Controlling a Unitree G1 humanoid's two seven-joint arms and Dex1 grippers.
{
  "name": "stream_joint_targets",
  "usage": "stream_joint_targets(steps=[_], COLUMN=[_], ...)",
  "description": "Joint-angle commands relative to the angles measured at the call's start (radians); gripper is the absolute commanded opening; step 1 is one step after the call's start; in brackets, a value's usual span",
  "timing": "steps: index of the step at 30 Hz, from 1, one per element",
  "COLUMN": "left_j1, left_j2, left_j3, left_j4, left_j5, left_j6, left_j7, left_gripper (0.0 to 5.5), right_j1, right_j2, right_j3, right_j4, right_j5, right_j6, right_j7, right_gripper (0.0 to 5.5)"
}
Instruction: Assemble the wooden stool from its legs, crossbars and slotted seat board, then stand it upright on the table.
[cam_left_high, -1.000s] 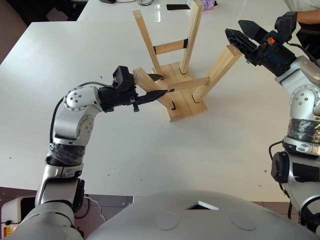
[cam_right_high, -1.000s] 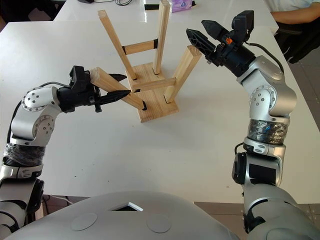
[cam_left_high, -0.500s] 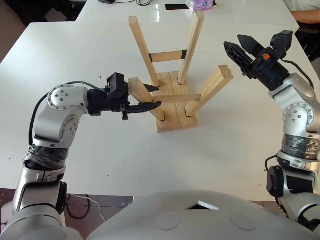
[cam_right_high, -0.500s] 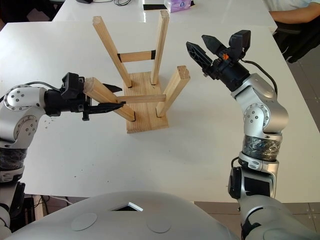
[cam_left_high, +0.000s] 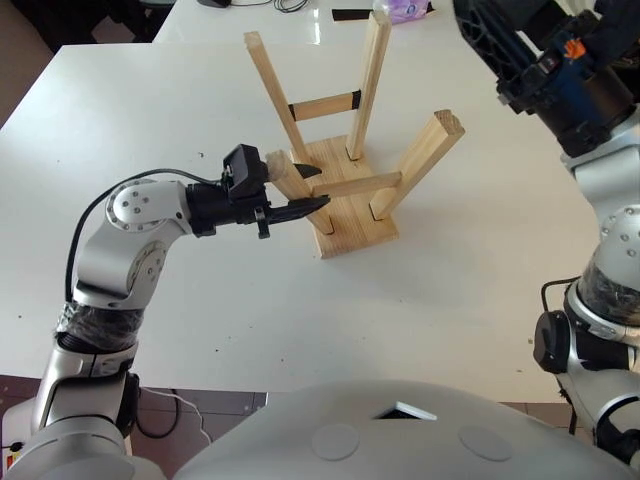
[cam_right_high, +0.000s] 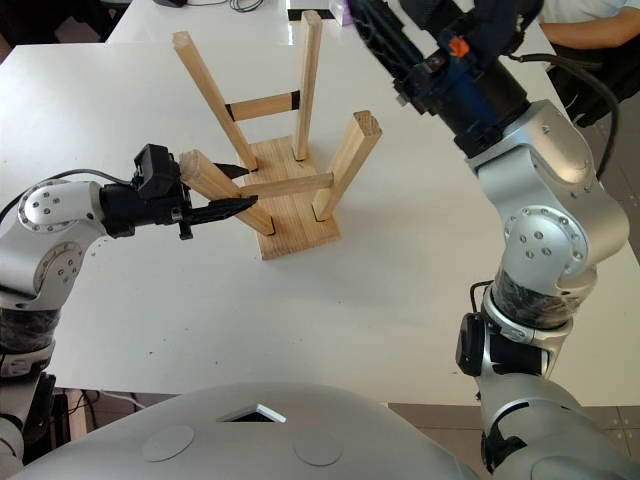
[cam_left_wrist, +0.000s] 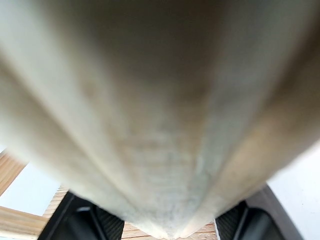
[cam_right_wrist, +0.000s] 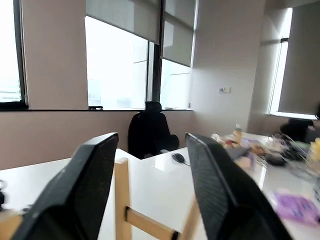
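The stool (cam_left_high: 345, 190) stands upside down on the table (cam_left_high: 150, 100), with its seat board (cam_left_high: 360, 228) flat on the table top and 4 legs pointing up. The left gripper (cam_left_high: 318, 186) is clamped on the nearest leg (cam_left_high: 283, 172). 1 finger is above this leg and 1 below it, and the seat board lies well below the fingertips. In the left wrist view the leg (cam_left_wrist: 160, 100) passes between the 2 dark pads. A crossbar (cam_left_high: 355, 185) starts just beyond the same fingertips and runs to the other near leg (cam_left_high: 420, 160). A second crossbar (cam_left_high: 325, 104) joins the 2 far legs.

The right gripper (cam_right_wrist: 150, 140) hangs high above the stool with its fingers (cam_right_wrist: 85, 190) wide apart and nothing between them. The far legs are below and beyond its fingertips.

The assembly does not look finished, so the step in hand is probably to straighten and seat the held leg. The held leg leans outward strongly, and its joint may be loose. For a good fit the left grip should stay firm. The right fingers should come down and close on the crossbar beside this leg. Then both arms should straighten the leg together and slowly, so that no leg is pulled out of its slot.
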Motion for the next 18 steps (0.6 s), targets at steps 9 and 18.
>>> stream_joint_targets(steps=[9, 18], left_j1=[0.004, -0.001], left_j2=[0.008, 0.003], left_j3=[-0.055, -0.061], left_j4=[-0.028, -0.043], left_j5=[0.025, 0.025], left_j6=[0.152, 0.176], left_j7=[0.095, 0.139], left_gripper=[2.04, 2.04], right_j1=[0.154, 0.355], right_j2=[0.015, -0.106], right_j3=[0.488, 0.708], right_j4=[-0.108, 0.005], right_j5=[-0.254, -0.551], right_j6=[0.047, -0.023], right_j7=[-0.156, -0.094], right_gripper=[0.28, 0.00])
